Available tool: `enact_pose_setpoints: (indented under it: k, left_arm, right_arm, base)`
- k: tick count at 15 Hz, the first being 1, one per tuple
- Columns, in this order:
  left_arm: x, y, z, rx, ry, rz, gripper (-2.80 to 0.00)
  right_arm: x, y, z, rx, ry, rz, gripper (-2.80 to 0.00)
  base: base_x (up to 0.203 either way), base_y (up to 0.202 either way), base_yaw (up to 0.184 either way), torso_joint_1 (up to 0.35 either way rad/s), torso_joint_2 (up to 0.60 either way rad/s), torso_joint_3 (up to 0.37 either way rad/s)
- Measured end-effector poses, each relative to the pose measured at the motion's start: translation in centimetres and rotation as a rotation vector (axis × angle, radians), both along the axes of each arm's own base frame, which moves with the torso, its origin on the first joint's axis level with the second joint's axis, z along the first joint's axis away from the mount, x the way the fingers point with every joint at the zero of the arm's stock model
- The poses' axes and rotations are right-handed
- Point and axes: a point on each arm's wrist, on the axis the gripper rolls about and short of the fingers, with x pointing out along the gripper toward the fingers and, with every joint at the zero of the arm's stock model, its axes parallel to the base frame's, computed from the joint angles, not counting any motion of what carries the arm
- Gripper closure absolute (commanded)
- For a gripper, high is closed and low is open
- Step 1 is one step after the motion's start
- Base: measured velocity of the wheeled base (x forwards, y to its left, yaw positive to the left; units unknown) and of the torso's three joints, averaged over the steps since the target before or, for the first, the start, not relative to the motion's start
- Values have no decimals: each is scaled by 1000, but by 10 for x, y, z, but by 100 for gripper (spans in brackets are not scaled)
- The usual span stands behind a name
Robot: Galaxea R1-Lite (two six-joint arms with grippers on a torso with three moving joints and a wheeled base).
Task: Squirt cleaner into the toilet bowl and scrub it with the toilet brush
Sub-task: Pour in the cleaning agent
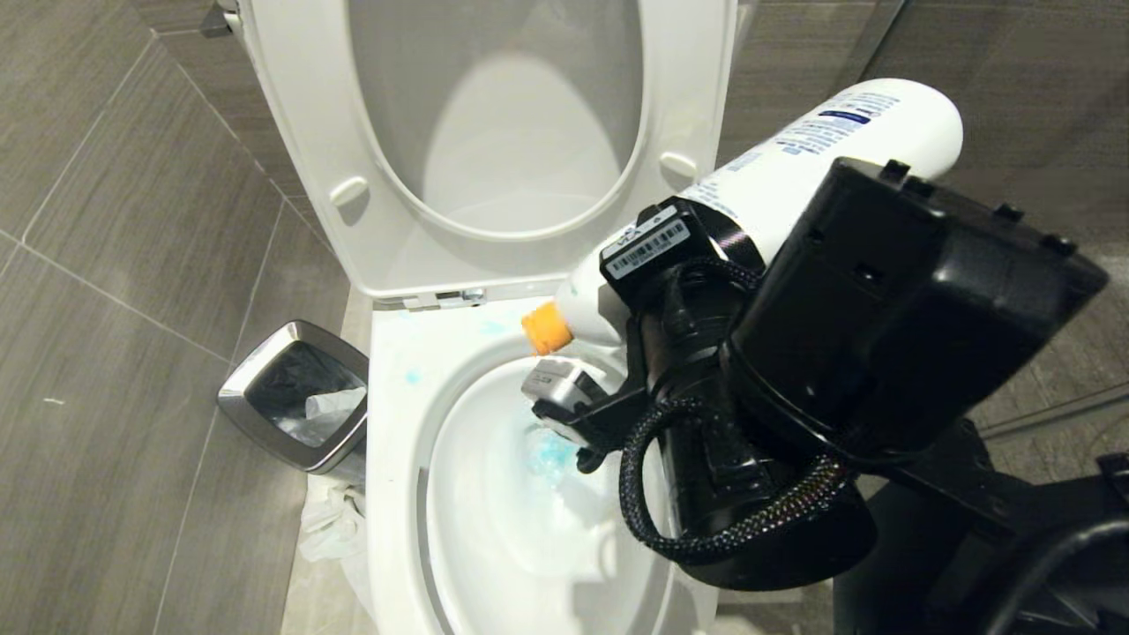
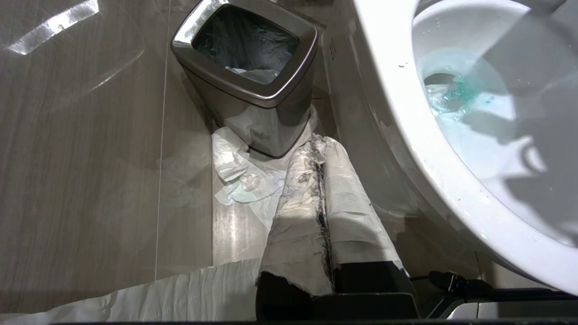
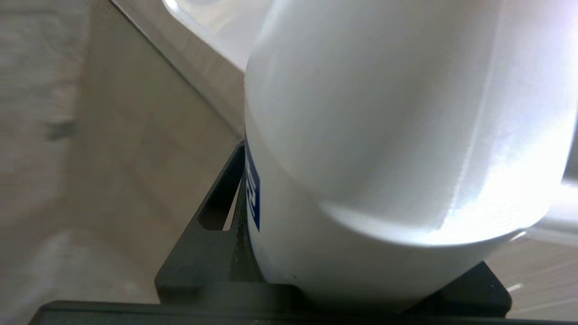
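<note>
Right gripper (image 1: 657,291) grips cleaner bottle (image 1: 794,172); blue label print unreadable

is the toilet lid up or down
Up. The lid and seat stand raised behind the bowl, whose inside lies open with blue cleaner in it.

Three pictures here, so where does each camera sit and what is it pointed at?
Head: up high, looking down on the toilet bowl, right gripper holding the cleaner bottle.
Left wrist: low, facing the bin; paper-wrapped fingers show.
Right wrist: pressed against the bottle; a black finger shows.
Shared: head and left wrist see bowl and bin.
</note>
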Motion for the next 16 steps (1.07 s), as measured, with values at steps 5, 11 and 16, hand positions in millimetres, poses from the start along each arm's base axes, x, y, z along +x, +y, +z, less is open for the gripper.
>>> enact_pose_setpoints:
  k: [5, 11, 16]
  left_arm:
    - [0, 0, 0, 0, 0, 0, 0]
    - [0, 0, 0, 0, 0, 0, 0]
    - [0, 0, 0, 0, 0, 0, 0]
  right_arm:
    - [-4, -9, 3, 179, 0, -29, 0]
    - [-9, -20, 7, 626, -30, -91, 0]
    - [-8, -47, 13, 988, -112, -151, 0]
  base:
    - [0, 0, 0, 0, 0, 0]
    - [0, 0, 0, 0, 0, 0]
    - [0, 0, 0, 0, 0, 0]
